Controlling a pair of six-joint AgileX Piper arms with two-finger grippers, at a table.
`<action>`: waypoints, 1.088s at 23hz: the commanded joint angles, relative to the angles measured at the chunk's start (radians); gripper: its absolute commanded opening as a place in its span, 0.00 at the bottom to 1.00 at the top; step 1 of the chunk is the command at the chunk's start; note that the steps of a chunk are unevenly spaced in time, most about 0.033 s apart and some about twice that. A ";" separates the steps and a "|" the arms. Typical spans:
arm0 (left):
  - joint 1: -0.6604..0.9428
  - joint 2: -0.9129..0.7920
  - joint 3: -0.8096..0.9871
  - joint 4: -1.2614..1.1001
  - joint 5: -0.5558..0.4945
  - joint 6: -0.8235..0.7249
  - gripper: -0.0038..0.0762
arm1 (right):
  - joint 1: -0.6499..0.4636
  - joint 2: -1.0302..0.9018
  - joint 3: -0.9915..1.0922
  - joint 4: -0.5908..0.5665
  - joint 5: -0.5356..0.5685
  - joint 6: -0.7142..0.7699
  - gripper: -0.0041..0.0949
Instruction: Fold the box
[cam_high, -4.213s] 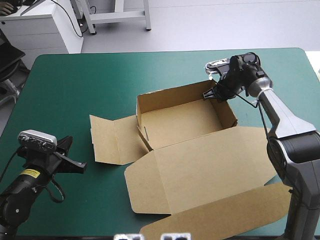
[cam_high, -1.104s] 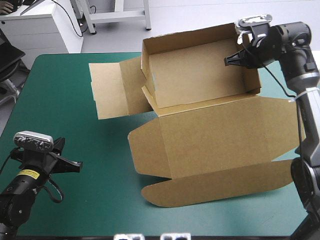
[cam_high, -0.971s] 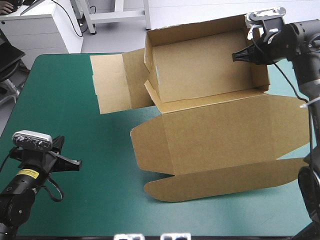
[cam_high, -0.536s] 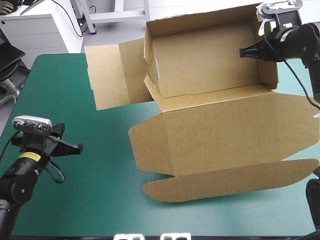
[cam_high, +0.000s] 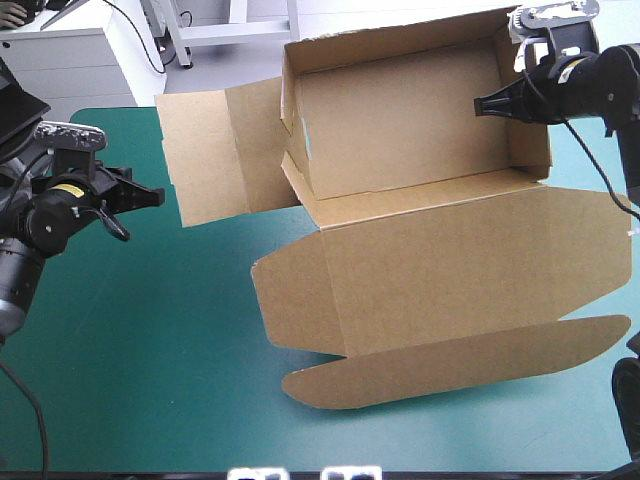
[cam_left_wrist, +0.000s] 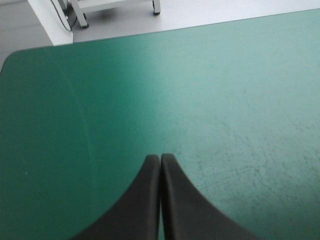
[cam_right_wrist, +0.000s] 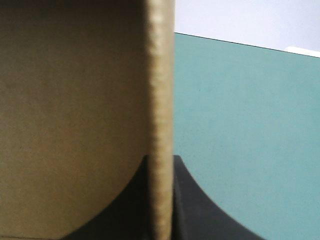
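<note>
Over the far right part of the table, the box (cam_high: 400, 150) is held tilted, its open tray turned toward the high camera; its right wall is clamped between the black fingers of the right gripper (cam_high: 480, 104), the board's edge being seen between them in the right wrist view; the lid (cam_high: 440, 270) is spread toward the near edge and ended by a rounded flap (cam_high: 450, 360); a side flap (cam_high: 205, 150) is stretched out leftward; near that flap the left gripper (cam_high: 155, 196) is seen, its fingers pressed together on nothing, over the bare teal-green cover (cam_high: 150, 350).
</note>
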 joint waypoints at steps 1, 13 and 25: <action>0.101 0.060 -0.065 -0.201 -0.009 0.107 0.04 | -0.006 -0.058 -0.032 0.028 0.004 -0.016 0.02; 0.060 0.351 -0.067 -1.495 0.509 0.871 0.04 | -0.006 -0.040 -0.032 0.105 0.004 -0.045 0.02; -0.006 0.349 -0.110 -1.543 0.794 0.870 0.04 | -0.004 0.056 -0.032 0.105 -0.007 -0.068 0.02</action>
